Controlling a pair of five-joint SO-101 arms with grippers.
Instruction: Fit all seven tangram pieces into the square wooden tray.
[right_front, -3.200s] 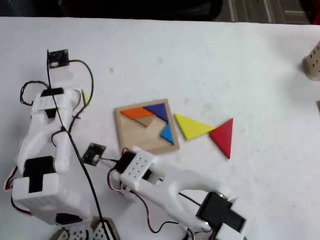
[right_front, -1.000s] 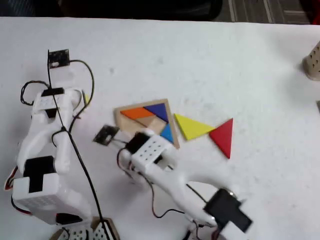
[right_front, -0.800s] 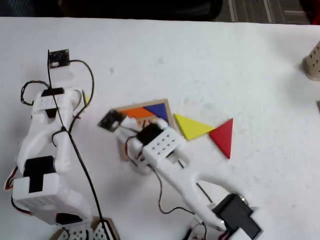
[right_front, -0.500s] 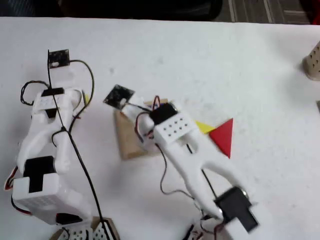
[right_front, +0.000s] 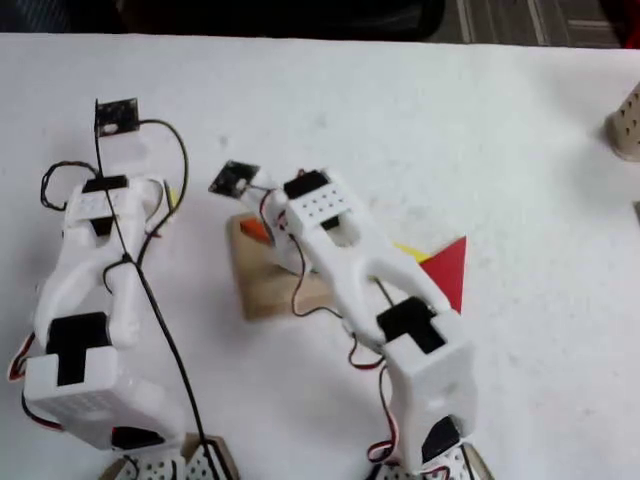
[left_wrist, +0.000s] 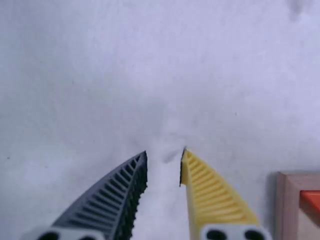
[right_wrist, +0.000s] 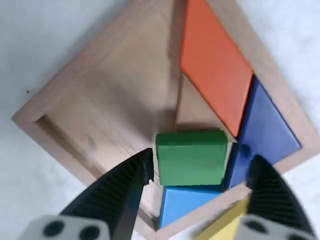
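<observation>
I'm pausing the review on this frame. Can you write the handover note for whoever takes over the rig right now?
Left gripper: open, empty, over the table near the tray.
Right gripper: open above the tray, with the green piece between its fingers.
Done: orange piece, dark blue triangle and light blue triangle are in the tray.
Left: yellow triangle and red triangle lie on the table outside it. Check that the green piece sits flat; I cannot tell.
</observation>
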